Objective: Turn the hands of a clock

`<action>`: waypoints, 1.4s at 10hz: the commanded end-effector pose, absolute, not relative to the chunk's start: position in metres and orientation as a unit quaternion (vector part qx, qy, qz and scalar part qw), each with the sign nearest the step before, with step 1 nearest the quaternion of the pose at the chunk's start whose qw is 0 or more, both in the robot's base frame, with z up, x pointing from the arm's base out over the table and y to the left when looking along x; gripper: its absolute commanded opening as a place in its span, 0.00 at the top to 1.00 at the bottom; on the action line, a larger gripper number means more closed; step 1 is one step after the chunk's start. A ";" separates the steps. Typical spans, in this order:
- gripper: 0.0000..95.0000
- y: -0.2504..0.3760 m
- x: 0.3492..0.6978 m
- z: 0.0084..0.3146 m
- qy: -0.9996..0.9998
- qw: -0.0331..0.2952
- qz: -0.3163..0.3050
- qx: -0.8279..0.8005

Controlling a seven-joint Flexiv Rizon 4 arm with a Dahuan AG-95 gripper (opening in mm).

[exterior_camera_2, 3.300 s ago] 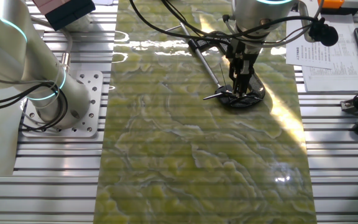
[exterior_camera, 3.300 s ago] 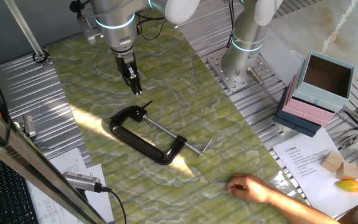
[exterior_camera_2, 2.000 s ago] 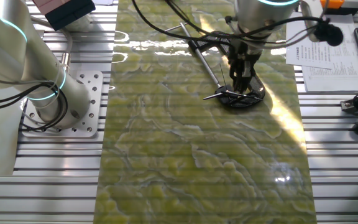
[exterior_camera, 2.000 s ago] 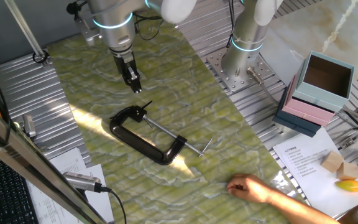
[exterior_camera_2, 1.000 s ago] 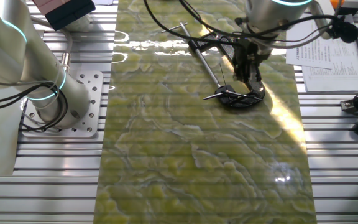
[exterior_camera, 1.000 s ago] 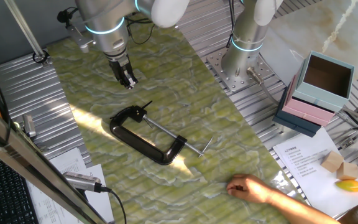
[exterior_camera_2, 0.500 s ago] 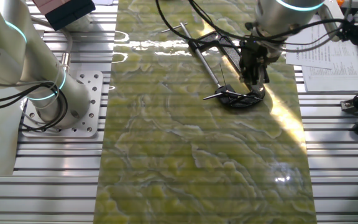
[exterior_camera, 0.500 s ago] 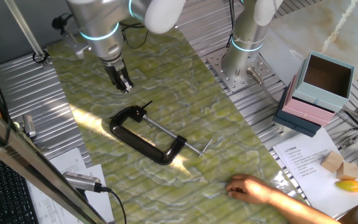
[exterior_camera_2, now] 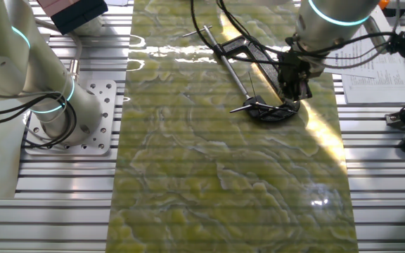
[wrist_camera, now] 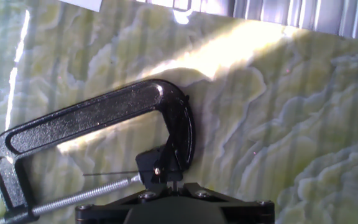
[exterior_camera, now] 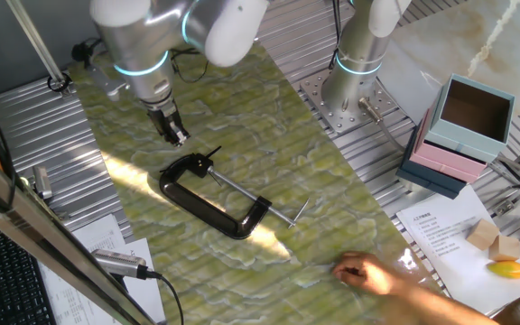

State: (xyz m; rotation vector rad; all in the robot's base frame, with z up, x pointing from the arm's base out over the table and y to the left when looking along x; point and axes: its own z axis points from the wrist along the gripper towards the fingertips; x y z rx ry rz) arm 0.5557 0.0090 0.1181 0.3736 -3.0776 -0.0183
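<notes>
Gripper (exterior_camera: 177,137) above clamp (exterior_camera: 213,195), fingers together, holding nothing. Descend beside hands (wrist_camera: 160,176) near pivot, sweep gently sideways.

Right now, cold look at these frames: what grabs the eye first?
The black C-clamp lying flat in the middle of the green marbled mat, its silver screw rod running across its opening. The tool hangs just beyond the clamp's curved end, touching nothing, and the thin black hands sit at a pivot on that end. A person's hand rests at the mat's near edge.
</notes>
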 end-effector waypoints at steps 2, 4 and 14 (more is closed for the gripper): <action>1.00 0.020 0.559 0.105 -0.992 0.016 -0.004 0.127; 1.00 0.030 0.563 0.095 -0.992 0.016 -0.004 0.127; 1.00 0.045 0.584 0.091 -0.987 0.019 -0.004 0.161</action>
